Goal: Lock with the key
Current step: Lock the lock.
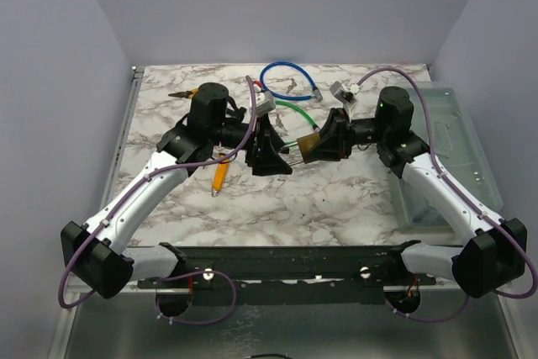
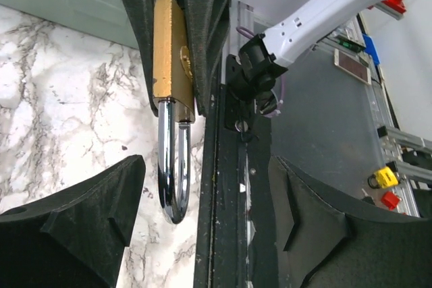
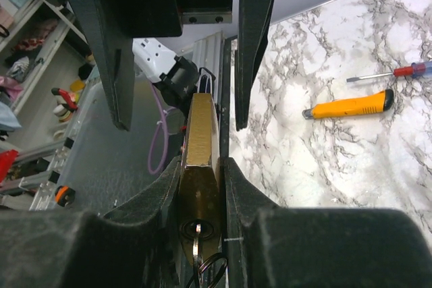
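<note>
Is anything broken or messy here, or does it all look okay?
Nothing looks broken or spilled. The right gripper is clamped on the brass padlock, with the key in its keyhole. The left gripper is open, with the shackle between its fingers.

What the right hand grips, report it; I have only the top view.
Observer: The right hand is shut on the brass padlock, a finger on each side.
Operator: Now the key.
Observer: The key sits in the padlock's end opposite the shackle, its ring hanging from it.
Operator: Give me the left hand.
Observer: The left hand is open, fingers either side of the shackle, not touching it.
</note>
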Robot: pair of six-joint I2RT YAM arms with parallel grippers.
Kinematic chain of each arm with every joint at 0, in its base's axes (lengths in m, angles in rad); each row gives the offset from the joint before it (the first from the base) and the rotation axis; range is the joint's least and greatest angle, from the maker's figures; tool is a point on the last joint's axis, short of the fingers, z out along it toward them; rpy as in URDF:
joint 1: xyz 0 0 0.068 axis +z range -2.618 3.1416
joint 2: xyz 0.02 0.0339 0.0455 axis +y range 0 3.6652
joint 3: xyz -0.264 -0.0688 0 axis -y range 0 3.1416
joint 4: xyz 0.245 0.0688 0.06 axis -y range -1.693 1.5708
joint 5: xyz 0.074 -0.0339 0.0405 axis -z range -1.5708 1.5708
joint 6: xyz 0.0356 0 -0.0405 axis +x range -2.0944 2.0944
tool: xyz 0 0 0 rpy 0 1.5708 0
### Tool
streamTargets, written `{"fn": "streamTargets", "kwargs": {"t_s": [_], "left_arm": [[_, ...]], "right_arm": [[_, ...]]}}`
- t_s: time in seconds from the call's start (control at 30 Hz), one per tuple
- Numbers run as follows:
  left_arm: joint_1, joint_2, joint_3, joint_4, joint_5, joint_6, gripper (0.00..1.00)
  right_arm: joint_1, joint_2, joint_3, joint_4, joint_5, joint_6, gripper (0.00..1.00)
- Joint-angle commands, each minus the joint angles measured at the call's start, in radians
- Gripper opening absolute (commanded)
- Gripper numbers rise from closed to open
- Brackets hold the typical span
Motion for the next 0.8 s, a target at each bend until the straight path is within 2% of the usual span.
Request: {"fn": "streamTargets", "kwargs": {"t_s": [0.0, 0.13, 0.23, 0.33, 0.57, 0.67, 0.7, 0.77], "left_arm": [[0.014, -0.032, 0.055, -0.095, 0.109, 0.113, 0.80], [0.035, -0.054, 0.095, -0.183, 0.102, 0.156, 0.78], [0.039, -0.049, 0.119, -0.247, 0.033, 0.209, 0.77], [0.038, -0.029, 0.108, -0.254, -0.034, 0.235, 0.77], [-0.033, 0.084, 0.161, -0.257, -0.038, 0.213, 0.76], [-0.071, 0.108, 0.174, -0.258, -0.028, 0.216, 0.66], [-0.081, 0.113, 0.175, -0.258, -0.029, 0.215, 0.59], [-0.087, 0.119, 0.175, -0.257, -0.029, 0.215, 0.38]], "right_arm": [[0.005, -0.049, 0.054, -0.114, -0.038, -0.155, 0.00], [0.005, -0.062, 0.044, -0.128, -0.033, -0.172, 0.00], [0.005, -0.060, 0.033, -0.120, -0.041, -0.162, 0.01], [0.005, -0.055, 0.023, -0.051, -0.049, -0.111, 0.01], [0.016, -0.037, 0.026, 0.019, -0.054, -0.062, 0.01], [0.020, -0.036, 0.028, 0.007, -0.047, -0.081, 0.01], [0.020, -0.036, 0.029, -0.001, -0.047, -0.092, 0.01], [0.022, -0.040, 0.033, -0.023, -0.047, -0.116, 0.01]]}}
